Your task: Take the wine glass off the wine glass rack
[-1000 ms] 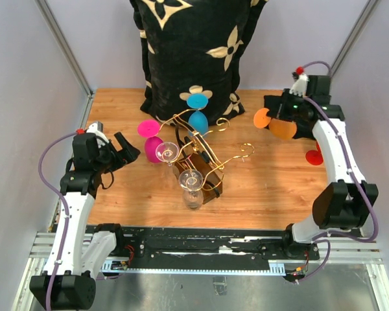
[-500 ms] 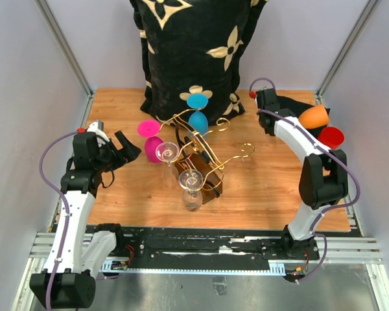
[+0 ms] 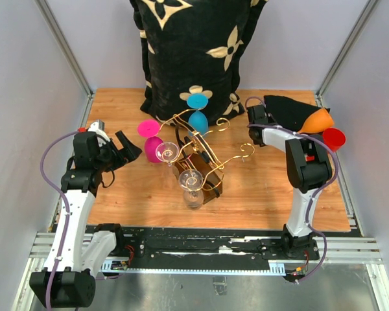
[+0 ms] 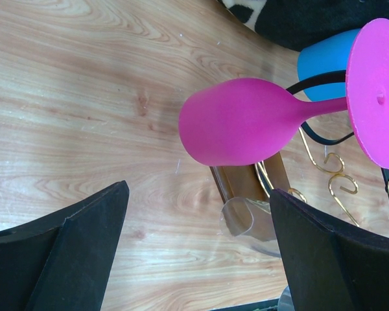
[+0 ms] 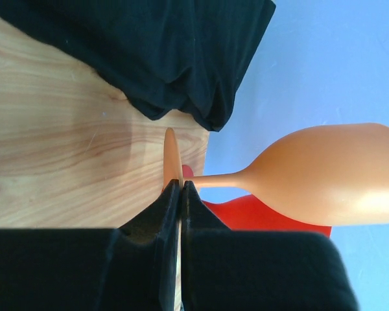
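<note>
The wine glass rack [image 3: 204, 159], gold wire on a brown base, stands mid-table. A pink glass [image 3: 149, 133], a blue glass [image 3: 198, 111] and two clear glasses [image 3: 168, 153] [image 3: 191, 184] are at it. My left gripper [image 3: 126, 150] is open and empty, just left of the pink glass [image 4: 240, 129]. The left wrist view [image 4: 198, 253] shows a clear glass [image 4: 240, 220] between its spread fingers, farther off. My right gripper [image 5: 181, 188] is shut on the foot of an orange glass [image 5: 330, 175]. It holds the glass sideways at the table's back right [image 3: 318, 121].
A red glass [image 3: 334, 138] is right beside the orange one at the right table edge, and also shows in the right wrist view [image 5: 266, 214]. A black patterned pillow [image 3: 194, 45] stands behind the rack. Black cloth [image 5: 162, 52] lies at the back right corner.
My right arm has folded and swung the orange glass from right of the rack out to the right table edge, beside the red glass. The left arm has not moved.
</note>
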{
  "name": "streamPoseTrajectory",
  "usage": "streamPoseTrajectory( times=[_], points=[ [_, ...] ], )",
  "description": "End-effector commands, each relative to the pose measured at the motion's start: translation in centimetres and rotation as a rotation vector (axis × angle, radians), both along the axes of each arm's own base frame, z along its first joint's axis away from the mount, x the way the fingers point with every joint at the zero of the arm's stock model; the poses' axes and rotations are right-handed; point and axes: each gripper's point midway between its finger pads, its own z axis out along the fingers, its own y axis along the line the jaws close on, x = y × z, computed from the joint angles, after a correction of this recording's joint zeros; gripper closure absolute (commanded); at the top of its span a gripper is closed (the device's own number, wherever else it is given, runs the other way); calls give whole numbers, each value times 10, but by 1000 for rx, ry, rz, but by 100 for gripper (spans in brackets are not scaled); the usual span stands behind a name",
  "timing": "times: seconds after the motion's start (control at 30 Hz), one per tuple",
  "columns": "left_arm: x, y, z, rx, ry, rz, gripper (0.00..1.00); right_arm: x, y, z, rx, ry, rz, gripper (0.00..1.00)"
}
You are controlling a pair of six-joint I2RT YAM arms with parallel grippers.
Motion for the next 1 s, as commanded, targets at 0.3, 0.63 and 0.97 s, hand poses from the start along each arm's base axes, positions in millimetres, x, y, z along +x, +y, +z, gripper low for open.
streamPoseTrajectory(
  times=[0.3, 0.63, 0.97],
  points=[
    [0, -3, 1, -6, -13, -23, 4, 1, 8, -42, -194, 47, -37, 99],
    [-2, -1, -2, 7, -9, -20, 4, -11, 18, -74, -279, 117, -68, 99],
    [-3, -1, -3, 6, -8, -19, 4, -30, 29, -87, -243, 159, -77, 76]
  ],
)
